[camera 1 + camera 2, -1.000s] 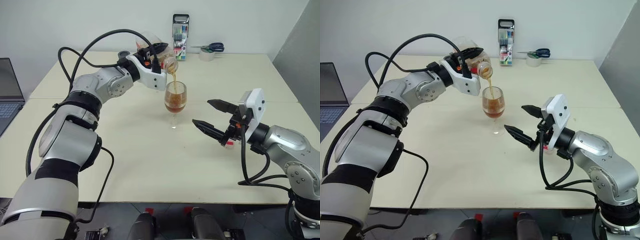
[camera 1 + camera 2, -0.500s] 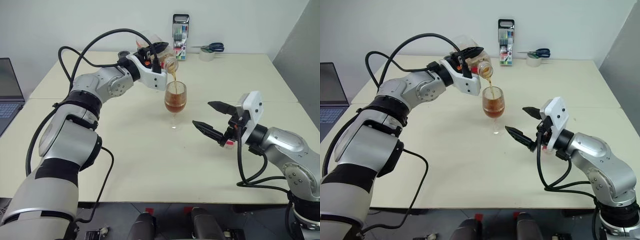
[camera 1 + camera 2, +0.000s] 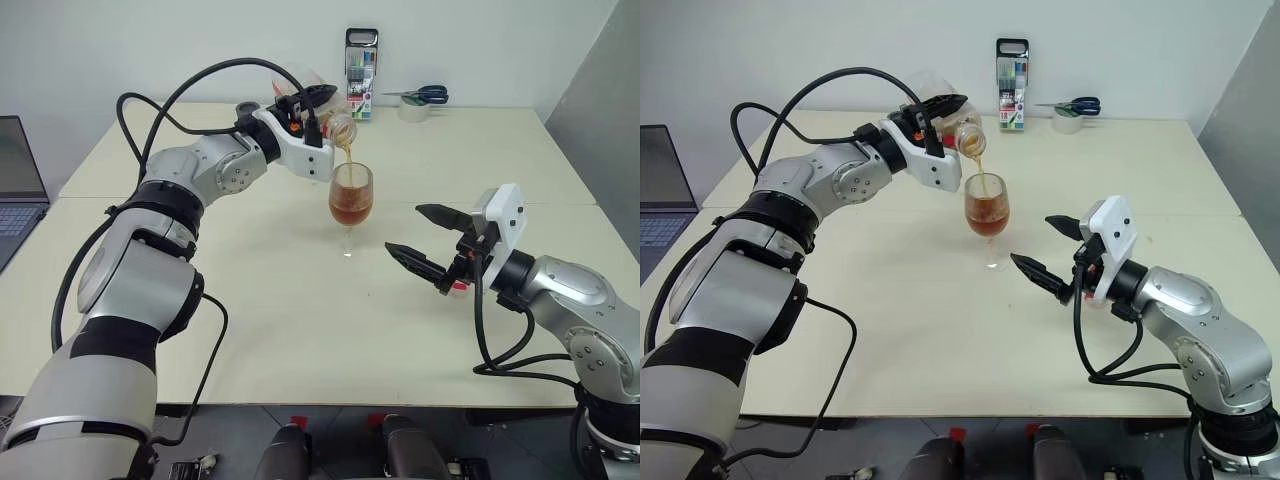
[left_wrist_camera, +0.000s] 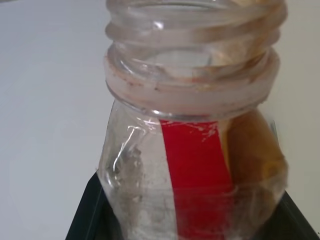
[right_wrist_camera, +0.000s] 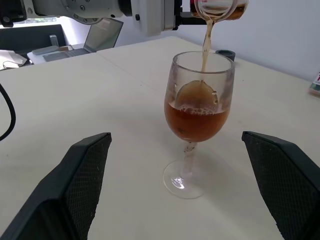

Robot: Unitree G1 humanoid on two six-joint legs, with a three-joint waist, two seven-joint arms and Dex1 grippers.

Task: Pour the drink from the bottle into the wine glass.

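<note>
My left gripper [image 3: 318,108] is shut on the clear bottle [image 3: 335,122], which it holds tilted with the open mouth just over the wine glass [image 3: 351,195]. A thin amber stream of the drink [image 5: 206,40] runs from the mouth into the bowl. The glass stands upright on the table, its bowl about half full of drink [image 5: 196,121]. In the left wrist view the bottle [image 4: 195,150] shows a red band below the neck and no cap. To the right of the glass, my right gripper [image 3: 403,227] hovers open, and its fingers [image 5: 85,175] point toward the glass from a distance without touching it.
A laptop [image 3: 15,190] lies at the table's left edge. At the back stand a marker pack [image 3: 361,60], scissors [image 3: 425,95] and a tape roll [image 3: 412,110]. A small red-and-white object [image 3: 458,288] lies under my right hand. The beige table [image 3: 300,330] stretches in front.
The drink keeps flowing from the bottle into the glass. Neither arm has moved.
</note>
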